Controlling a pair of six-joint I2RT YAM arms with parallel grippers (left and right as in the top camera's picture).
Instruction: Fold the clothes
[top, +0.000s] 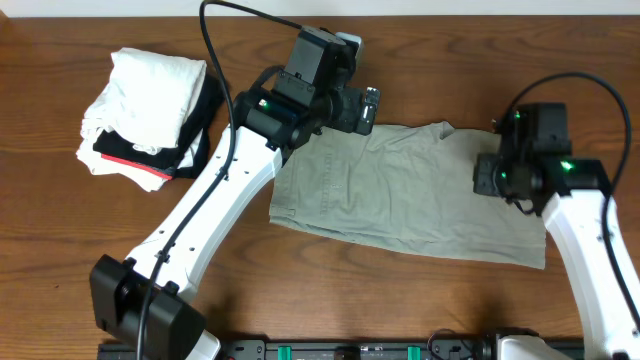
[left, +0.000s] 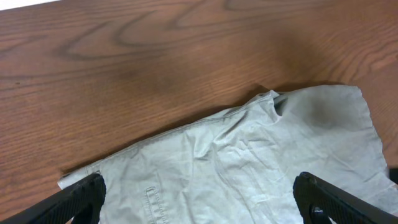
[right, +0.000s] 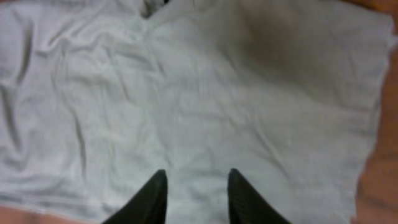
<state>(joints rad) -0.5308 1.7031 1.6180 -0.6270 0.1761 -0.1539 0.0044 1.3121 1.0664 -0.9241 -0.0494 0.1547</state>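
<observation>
The clothes (top: 400, 190) are one khaki grey-green garment lying spread and wrinkled across the middle of the wooden table. My left gripper (top: 366, 106) hovers over its far left corner. In the left wrist view this gripper (left: 198, 185) stands wide open, with the clothes (left: 249, 155) and a stitched seam showing between the two black fingers. My right gripper (top: 488, 176) is over the garment's right end. In the right wrist view its fingers (right: 155, 196) stand a little apart, and the gripper (right: 196, 177) has only flat cloth (right: 186, 93) below the gap, nothing pinched.
A pile of white garments (top: 150, 95) on a black one with a red stripe (top: 150, 172) sits at the back left. Bare wood table (top: 90, 250) surrounds the khaki garment. A black rail (top: 350, 350) runs along the front edge.
</observation>
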